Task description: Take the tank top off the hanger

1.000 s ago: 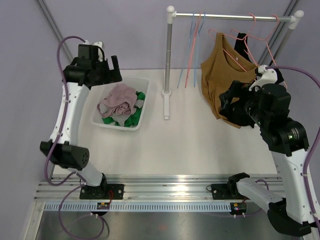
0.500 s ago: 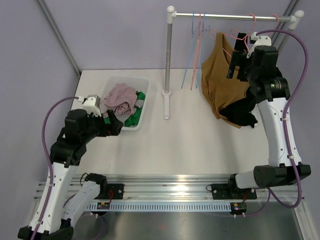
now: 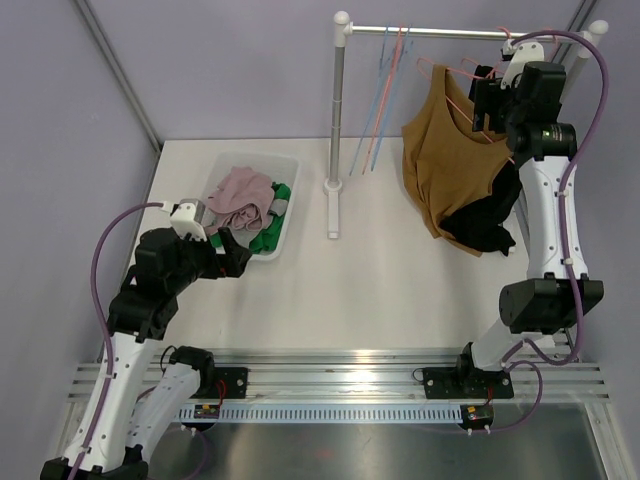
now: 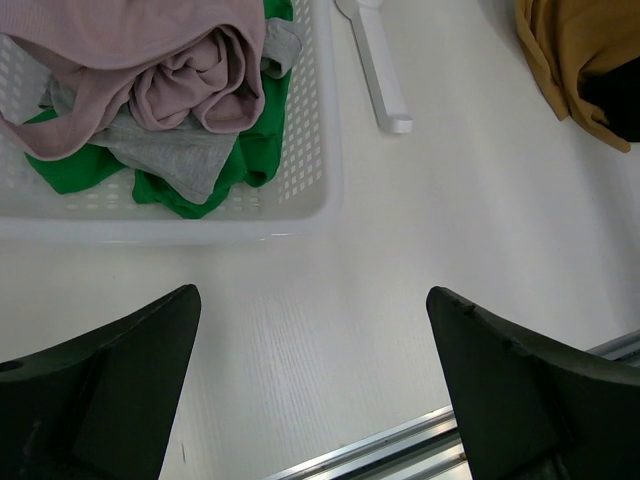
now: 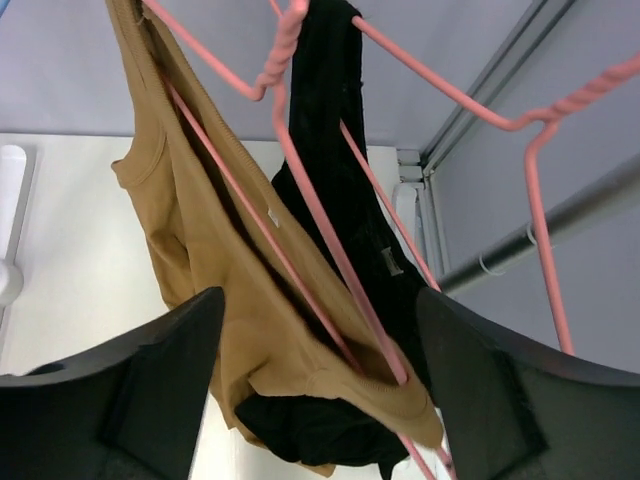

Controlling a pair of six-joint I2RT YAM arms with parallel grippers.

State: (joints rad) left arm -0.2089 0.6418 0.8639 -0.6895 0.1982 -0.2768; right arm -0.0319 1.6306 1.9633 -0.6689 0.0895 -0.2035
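**Top external view.** The tan fabric tank top (image 3: 450, 160) hangs on a pink wire hanger (image 3: 452, 78) from the metal rail (image 3: 450, 33) at the far right of the table (image 3: 400, 280). A black garment (image 3: 482, 228) hangs directly behind it and touches it. The right pincer (image 3: 487, 100) is raised to strap height beside both garments, with its jaws wide and holding nothing. Risk: a pull from this position can drag the hanger along or off the rail instead of freeing the strap. The left pincer (image 3: 235, 260) sits low beside the white plastic mesh basket (image 3: 288, 228), well apart from the rail, so nothing steadies the hanger.

**Left wrist view.** The left pincer's jaws stand wide and empty over bare table, near the basket's near wall. Only a tan corner of the tank top shows, at the upper right. Risk: a careless swing toward the rail can strike the basket.

**Right wrist view.** Ahead of the wide jaws, the tan strap, the pink wires and the black garment lie closely layered. A second pink wire hanger (image 5: 450, 83) hangs alongside. Risk: closing here can trap wire or black cloth together with the tan strap. The wrong garment then comes away, or the wire jams the jaws. Which layer lies nearest the pincer cannot be told.
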